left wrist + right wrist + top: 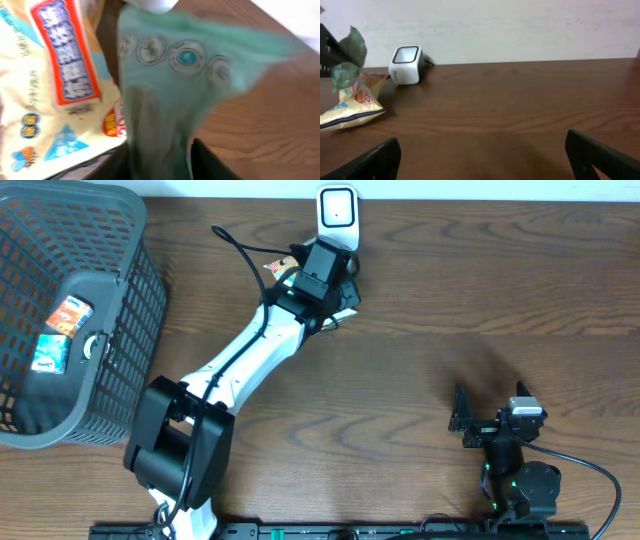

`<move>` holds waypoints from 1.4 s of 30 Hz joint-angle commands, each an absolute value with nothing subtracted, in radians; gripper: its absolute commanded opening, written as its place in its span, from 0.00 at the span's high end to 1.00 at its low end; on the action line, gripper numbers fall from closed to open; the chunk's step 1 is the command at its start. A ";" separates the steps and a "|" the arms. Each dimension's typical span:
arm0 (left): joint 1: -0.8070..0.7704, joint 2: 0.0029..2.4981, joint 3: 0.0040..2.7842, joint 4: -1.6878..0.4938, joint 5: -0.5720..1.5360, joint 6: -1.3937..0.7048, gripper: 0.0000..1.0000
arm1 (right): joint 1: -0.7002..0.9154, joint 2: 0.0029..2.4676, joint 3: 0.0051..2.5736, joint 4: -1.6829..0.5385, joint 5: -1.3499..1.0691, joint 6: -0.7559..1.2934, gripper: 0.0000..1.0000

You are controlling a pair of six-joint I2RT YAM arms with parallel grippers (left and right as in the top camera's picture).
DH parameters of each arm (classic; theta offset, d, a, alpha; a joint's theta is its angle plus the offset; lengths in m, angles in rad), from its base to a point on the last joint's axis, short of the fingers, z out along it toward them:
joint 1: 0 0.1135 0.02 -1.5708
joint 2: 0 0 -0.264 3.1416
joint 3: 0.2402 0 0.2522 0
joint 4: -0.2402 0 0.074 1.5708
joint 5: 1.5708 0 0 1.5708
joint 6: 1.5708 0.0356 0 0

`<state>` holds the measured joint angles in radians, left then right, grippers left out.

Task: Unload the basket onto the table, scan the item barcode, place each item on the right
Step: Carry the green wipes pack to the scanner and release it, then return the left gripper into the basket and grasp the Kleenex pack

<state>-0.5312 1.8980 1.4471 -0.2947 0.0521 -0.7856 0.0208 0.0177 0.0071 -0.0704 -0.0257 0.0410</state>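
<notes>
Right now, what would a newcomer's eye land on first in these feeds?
First, the left arm, stretched diagonally across the table to the white scanner at the far edge, with a pale snack bag lying just short of it. The left wrist view is filled by a blurred green packet beside that bag. The dark mesh basket stands far left, and the right gripper sits wide open at the near right.

The snack bag (350,107) bears "20"; its other print is blurred.
</notes>
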 commanded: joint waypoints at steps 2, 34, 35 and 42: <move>-0.556 1.951 1.459 -0.278 0.036 -0.798 0.55 | 0.013 0.018 0.006 -0.075 -0.018 0.051 0.01; -0.060 1.265 1.459 -0.539 -0.208 -0.438 0.30 | 0.013 0.018 0.006 -0.075 -0.018 0.051 0.01; -0.009 1.250 1.459 -0.546 -0.228 -0.438 0.28 | 0.013 0.018 0.006 -0.075 -0.018 0.051 0.01; 0.308 1.258 1.459 -0.667 -0.233 -0.509 0.26 | 0.013 0.018 0.006 -0.075 -0.018 0.051 0.01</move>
<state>0.2256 1.2324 1.4479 -0.6350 -0.2001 -0.4690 0.0208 0.0181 0.0071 -0.0704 -0.0254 0.0410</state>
